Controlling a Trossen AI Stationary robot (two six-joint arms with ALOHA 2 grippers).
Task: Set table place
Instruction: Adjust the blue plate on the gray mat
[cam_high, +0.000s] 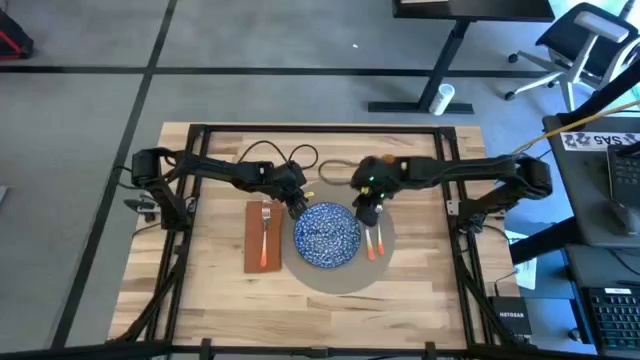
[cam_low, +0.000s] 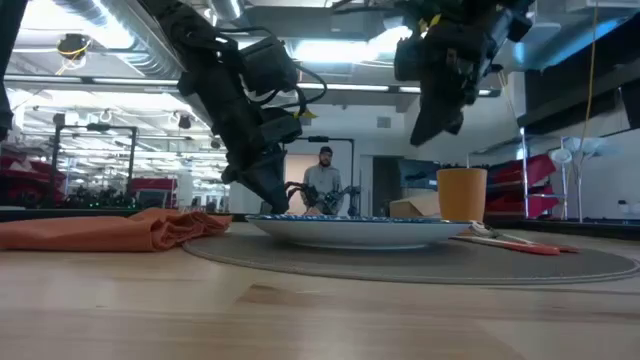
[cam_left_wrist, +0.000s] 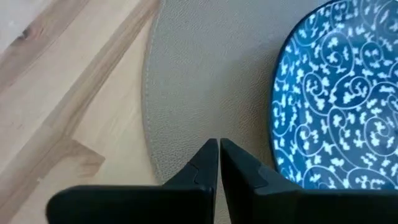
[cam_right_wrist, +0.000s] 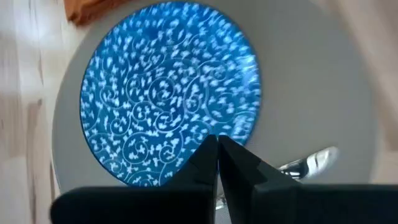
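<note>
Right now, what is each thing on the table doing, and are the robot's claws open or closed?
Placemat: flat on the table, under the plate.
Plate: upright on the placemat, nothing on it.
Napkin: spread flat left of the placemat.
Fork: lying on the napkin.
Orange-handled utensils: lying on the placemat, right of the plate.
Left gripper: shut, holding nothing, low at the plate's left edge.
Right gripper: shut, holding nothing, raised above the plate's right side.

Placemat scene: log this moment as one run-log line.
placemat: on table | plate: centred on it | left gripper: shut, plate's edge | right gripper: shut, above utensils | napkin: holds fork
</note>
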